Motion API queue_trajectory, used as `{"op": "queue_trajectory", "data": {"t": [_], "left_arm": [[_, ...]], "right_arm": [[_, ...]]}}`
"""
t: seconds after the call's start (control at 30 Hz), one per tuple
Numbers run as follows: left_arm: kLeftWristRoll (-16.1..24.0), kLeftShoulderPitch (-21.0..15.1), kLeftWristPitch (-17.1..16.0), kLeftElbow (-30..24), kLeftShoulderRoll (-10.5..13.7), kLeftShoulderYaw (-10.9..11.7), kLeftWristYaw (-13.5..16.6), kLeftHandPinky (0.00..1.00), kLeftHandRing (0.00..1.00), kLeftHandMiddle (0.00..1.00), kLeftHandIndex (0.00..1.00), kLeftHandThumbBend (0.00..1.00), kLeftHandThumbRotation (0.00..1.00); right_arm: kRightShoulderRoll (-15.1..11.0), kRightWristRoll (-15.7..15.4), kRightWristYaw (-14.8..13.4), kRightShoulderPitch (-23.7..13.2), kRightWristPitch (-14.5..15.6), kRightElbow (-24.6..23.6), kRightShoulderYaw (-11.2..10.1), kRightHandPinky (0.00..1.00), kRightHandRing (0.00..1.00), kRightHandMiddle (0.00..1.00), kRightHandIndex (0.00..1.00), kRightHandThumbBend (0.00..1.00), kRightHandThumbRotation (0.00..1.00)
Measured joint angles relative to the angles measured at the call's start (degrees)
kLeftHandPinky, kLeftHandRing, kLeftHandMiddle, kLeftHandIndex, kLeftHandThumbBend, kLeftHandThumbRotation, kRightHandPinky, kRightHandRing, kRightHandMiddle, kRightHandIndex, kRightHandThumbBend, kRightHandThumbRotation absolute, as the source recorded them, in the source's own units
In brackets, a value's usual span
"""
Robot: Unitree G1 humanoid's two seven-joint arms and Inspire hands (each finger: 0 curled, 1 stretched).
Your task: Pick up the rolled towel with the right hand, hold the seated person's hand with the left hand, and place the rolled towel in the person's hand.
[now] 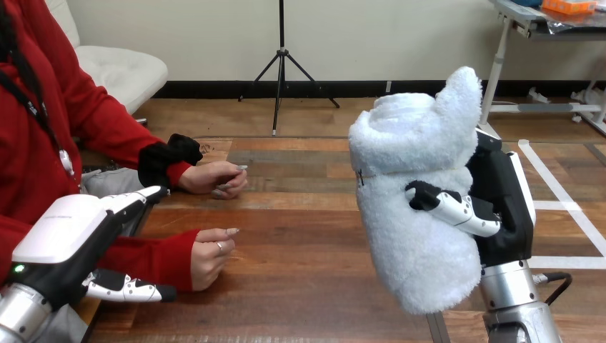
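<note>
right hand (509,209) at the view's right, palm behind the rolled towel (414,179), thumb curled across the towel's front and clamping it, so a firm grasp on the towel. rolled towel is white and fluffy, upright with a slight tilt, one loose corner sticking up at the top right, its lower end hanging below the hand and looking clear of the table (307,236). silver forearm comes up from the bottom edge under the hand. left hand (68,232) at the lower left, white back shell up, fingers straight and spread wide, upper fingers pointing up and right, thumb pointing right lower down, nothing held. person's nearer hand (211,250) rests on the table as a loose fist with a red sleeve, just beside the left hand's thumb tip; the thumb overlaps the sleeve's edge, cannot tell if it touches, not wrapped round the wrist. person's farther hand (214,179) lies on the table further back, fingers loosely curled, dark cuff at the wrist, near the tips of the left hand's upper fingers but apart from them. towel is well apart from both of the person's hands, with bare wooden table between.
</note>
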Motion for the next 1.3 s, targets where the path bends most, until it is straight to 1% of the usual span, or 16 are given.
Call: {"op": "queue_trajectory", "data": {"t": [0.2, 0.4, 0.7, 0.73, 0.87, 1.1, 1.3], "left_arm": [[0.9, -2.6, 0.4, 3.9, 0.2, -2.1, 0.8, 0.79, 0.84, 0.85, 0.88, 1.00, 0.42], [1.4, -5.3, 0.5, 8.5, 0.2, -4.5, 2.2, 0.76, 0.82, 0.85, 0.88, 1.00, 0.42], [3.4, -9.0, 1.8, 15.2, 0.2, -8.5, 4.5, 0.75, 0.82, 0.84, 0.87, 1.00, 0.47], [3.5, -9.4, 1.8, 15.8, 0.2, -9.0, 4.8, 0.74, 0.80, 0.83, 0.87, 1.00, 0.49], [3.9, -11.1, 2.0, 18.3, 0.2, -10.7, 6.5, 0.73, 0.79, 0.82, 0.86, 1.00, 0.51], [4.9, -13.9, 2.5, 22.3, 0.2, -13.3, 9.2, 0.70, 0.74, 0.78, 0.82, 1.00, 0.51], [5.0, -15.8, 2.9, 24.7, 0.1, -14.9, 9.8, 0.69, 0.73, 0.76, 0.80, 1.00, 0.49]], "right_arm": [[0.0, -0.1, -0.1, 0.8, 0.0, -1.4, 0.4, 0.01, 0.07, 0.14, 0.19, 0.48, 0.00], [0.0, 0.0, 0.0, 1.4, 0.0, -2.3, 0.7, 0.01, 0.07, 0.14, 0.19, 0.48, 0.00], [0.0, -0.1, -0.8, 2.2, 0.0, -4.2, 1.2, 0.01, 0.06, 0.13, 0.18, 0.49, 0.00], [0.0, -0.2, -0.9, 2.3, 0.0, -4.5, 1.3, 0.01, 0.06, 0.13, 0.18, 0.49, 0.00], [0.0, -0.5, -1.5, 2.7, 0.0, -5.6, 1.4, 0.01, 0.06, 0.13, 0.18, 0.49, 0.00], [0.0, -0.8, -2.2, 3.1, 0.0, -7.3, 1.5, 0.01, 0.06, 0.13, 0.18, 0.49, 0.00], [0.0, -0.7, -2.7, 3.4, 0.3, -8.7, 1.8, 0.01, 0.06, 0.13, 0.18, 0.48, 0.00]]}}
